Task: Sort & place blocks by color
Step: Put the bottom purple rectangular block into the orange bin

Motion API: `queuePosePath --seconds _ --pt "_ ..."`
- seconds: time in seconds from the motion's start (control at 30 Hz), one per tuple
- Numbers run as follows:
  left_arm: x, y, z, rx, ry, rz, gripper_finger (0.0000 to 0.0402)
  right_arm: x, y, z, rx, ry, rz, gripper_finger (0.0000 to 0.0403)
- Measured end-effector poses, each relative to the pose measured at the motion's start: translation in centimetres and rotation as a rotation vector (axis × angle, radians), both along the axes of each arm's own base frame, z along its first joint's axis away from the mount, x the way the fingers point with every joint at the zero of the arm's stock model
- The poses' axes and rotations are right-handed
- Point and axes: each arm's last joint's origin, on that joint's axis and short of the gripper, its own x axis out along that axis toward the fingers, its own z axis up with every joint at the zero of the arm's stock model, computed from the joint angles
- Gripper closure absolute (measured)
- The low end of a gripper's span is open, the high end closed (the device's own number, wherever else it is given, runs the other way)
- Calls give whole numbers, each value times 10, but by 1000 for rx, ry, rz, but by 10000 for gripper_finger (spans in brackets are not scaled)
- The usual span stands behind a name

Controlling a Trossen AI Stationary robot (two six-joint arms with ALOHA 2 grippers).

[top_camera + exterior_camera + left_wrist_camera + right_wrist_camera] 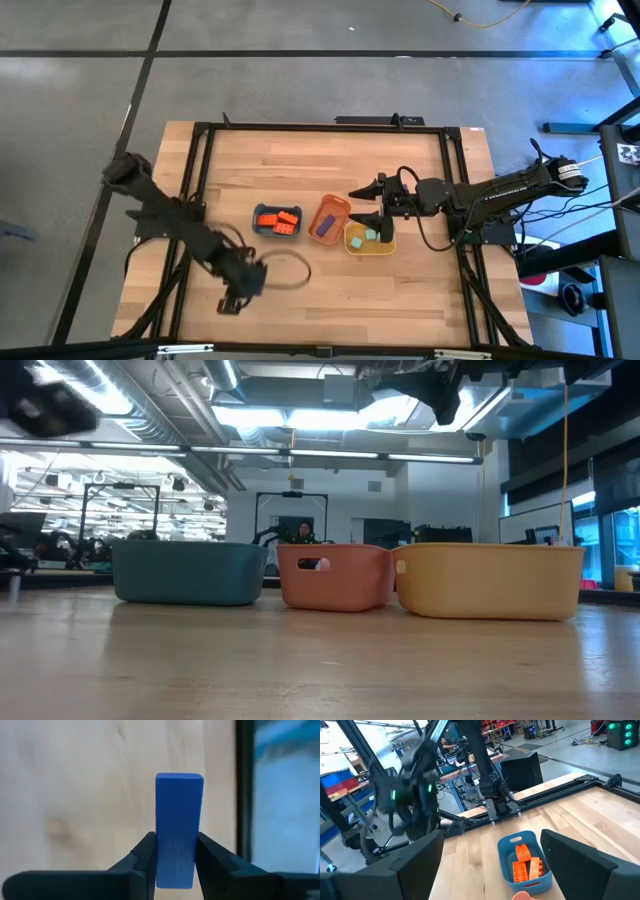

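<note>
Three small trays stand in a row at mid-table. The blue tray (278,222) holds orange-red bricks, the orange tray (329,220) a purple brick, and the yellow tray (369,238) mint green bricks. My left gripper (233,298) is near the table's front left and is shut on a purple block (179,820). My right gripper (366,204) is open and empty, above the orange and yellow trays. In its wrist view the fingers (420,865) stand wide apart, with the blue tray (526,860) below them. My left gripper pinches the purple block by its two long sides (175,870), near one end, between the two fingers. The fingers point down at the table and lie along the block. Most of the block sticks out past the fingertips, above the wood.
The black frame rail (244,795) runs along the table's edge, close to the left gripper. A pale cable loop (290,272) lies on the wood beside the left arm. In the low view the trays (335,577) stand side by side, with bare wood in front of them.
</note>
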Motion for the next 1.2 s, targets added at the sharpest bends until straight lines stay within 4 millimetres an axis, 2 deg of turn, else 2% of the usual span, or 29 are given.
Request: queuePosePath --seconds 0.17,0.33,0.5,0.67,0.8,1.0,1.1,1.2 --pt "-7 45 56 -94 -215 174 308 0 0 0 -22 0 1 66" --pt "-14 96 103 -53 -562 403 308 0 0 0 -24 0 1 66" --pt "-17 137 137 37 -884 520 308 0 0 0 -22 -3 1 66" --pt "-14 165 160 89 -1117 533 308 0 0 1 -21 -6 1 66" --pt "-8 177 166 76 -1236 507 308 0 0 1 -21 -6 1 66" --pt "0 183 129 -1 -1372 571 308 0 0 1 -21 -6 1 66" --pt "0 184 106 -30 -1383 609 308 0 0 0 -23 -6 1 66" --pt "-2 184 99 -64 -1403 627 308 0 0 0 -24 -5 1 66"
